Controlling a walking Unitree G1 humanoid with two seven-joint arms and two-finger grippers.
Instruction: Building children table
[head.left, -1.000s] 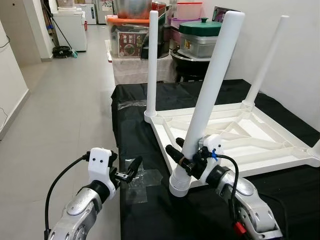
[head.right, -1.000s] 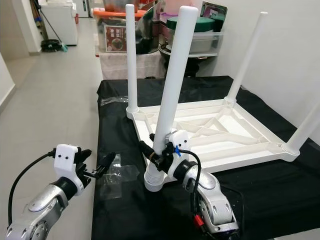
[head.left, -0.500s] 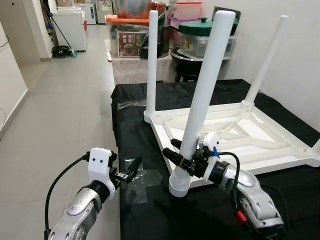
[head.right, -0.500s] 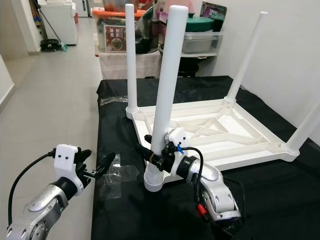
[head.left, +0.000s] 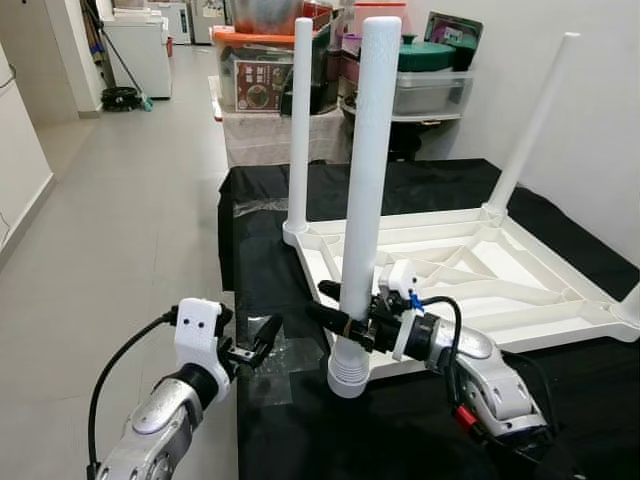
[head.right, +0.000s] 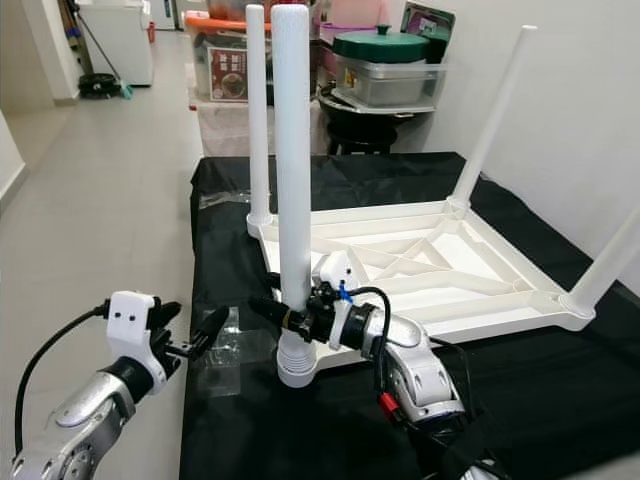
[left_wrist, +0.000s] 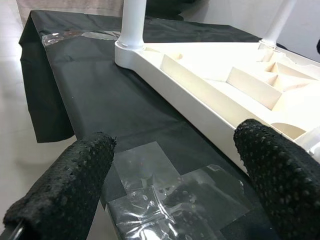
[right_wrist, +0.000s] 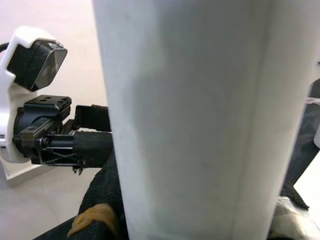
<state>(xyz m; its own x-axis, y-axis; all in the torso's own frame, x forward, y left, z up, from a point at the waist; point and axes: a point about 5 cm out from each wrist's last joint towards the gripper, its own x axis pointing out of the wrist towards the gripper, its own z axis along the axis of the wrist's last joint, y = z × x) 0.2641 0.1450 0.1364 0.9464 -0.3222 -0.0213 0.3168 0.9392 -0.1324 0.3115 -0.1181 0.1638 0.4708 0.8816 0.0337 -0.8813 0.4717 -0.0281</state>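
Observation:
A white plastic children's table (head.left: 430, 219) lies upside down on a black cloth, with three legs standing up from its corners. My right gripper (head.left: 345, 322) is shut on a loose white leg (head.left: 365, 180) low on the shaft. That leg stands upright at the near left corner, its ribbed end (head.left: 348, 375) sitting in the frame's corner socket. The right wrist view looks close onto the leg (right_wrist: 190, 125). My left gripper (head.left: 265, 335) hovers open at the cloth's left edge, a short way left of the leg, holding nothing. Its fingers (left_wrist: 60, 195) are wide apart.
Patches of clear tape (head.left: 285, 360) stick to the black cloth under my left gripper. Storage boxes and pots (head.left: 270, 80) crowd the space behind the table. A white wall runs along the right. Open grey floor (head.left: 120, 200) lies to the left.
The held leg has swung from leaning right to standing upright, and my right gripper has shifted slightly left with it. My left gripper has stayed where it was.

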